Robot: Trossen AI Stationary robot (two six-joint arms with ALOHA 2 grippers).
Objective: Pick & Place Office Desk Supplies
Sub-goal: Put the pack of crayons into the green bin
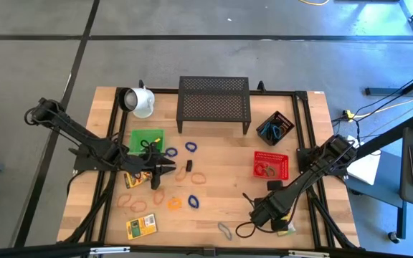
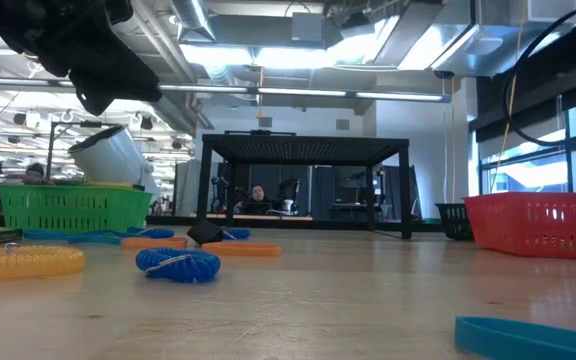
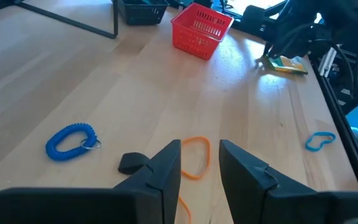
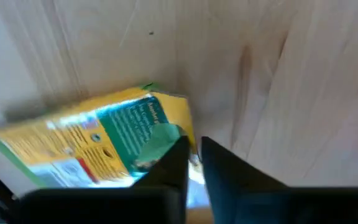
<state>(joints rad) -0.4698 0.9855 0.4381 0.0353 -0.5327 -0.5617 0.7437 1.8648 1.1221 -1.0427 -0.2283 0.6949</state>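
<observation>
One crayon box [image 4: 98, 140] lies touching the right gripper [image 4: 194, 163] jaws.

I see blue coiled band [image 2: 178, 263] mid-desk, yellow coil [image 2: 23, 260] at left edge, green basket [image 2: 73, 206] behind, red basket [image 2: 538, 222] right.

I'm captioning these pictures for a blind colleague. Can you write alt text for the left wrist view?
The left hand hovers open over a wooden table, above an orange rubber band and a small black clip. A blue coil lies nearby, a red basket farther off.
</observation>
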